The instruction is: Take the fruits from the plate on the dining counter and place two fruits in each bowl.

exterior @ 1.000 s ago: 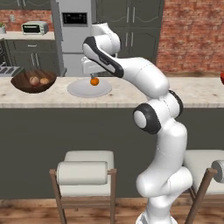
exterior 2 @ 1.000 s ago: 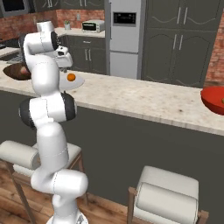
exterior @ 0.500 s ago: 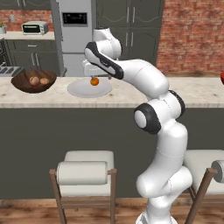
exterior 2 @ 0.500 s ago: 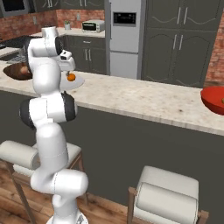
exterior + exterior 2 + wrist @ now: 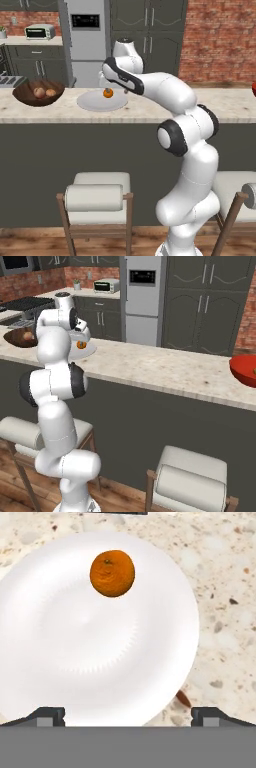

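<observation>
You have one dining counter (image 5: 150,112), beige speckled stone. Directly on it: brown wooden bowl (image 5: 38,93) far left, pale plate (image 5: 101,102) beside it, red bowl (image 5: 244,370) far right.

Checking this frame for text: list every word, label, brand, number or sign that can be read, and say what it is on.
None can be read.
Fridge display panel: pale marks on a dark screen, too small and blurred to read.
Toaster oven: no legible label.
Plate, orange fruit, wooden bowl, red bowl, dining counter: no print.
</observation>
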Controlling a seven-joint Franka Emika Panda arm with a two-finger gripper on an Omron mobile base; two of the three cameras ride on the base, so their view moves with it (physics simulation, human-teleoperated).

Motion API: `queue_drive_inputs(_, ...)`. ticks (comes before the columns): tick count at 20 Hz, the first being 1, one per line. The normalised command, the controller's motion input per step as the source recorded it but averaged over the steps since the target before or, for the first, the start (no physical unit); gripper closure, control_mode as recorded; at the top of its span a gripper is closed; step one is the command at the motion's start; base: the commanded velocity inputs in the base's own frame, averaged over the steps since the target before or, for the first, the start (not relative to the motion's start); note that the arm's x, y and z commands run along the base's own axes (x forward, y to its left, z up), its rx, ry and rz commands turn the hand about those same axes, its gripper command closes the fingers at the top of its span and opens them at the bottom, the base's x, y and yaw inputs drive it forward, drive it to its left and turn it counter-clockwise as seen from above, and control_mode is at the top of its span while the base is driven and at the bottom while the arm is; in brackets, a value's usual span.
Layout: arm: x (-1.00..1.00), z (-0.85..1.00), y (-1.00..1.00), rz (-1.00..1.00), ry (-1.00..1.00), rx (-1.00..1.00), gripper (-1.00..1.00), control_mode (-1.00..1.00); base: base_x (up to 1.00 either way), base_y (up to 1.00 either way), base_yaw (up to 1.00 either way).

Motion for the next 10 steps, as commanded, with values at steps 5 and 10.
queue_drive_inputs(5, 0.16, 0.23, 0.00, 0.00, 0.11, -0.04, -1.00, -1.00, 0.00, 0.00, 0.00)
queue_drive_inputs(10, 0.28, -0.08, 0.00, 0.03, 0.07, -0.02, -1.00, -1.00, 0.00, 0.00, 0.00)
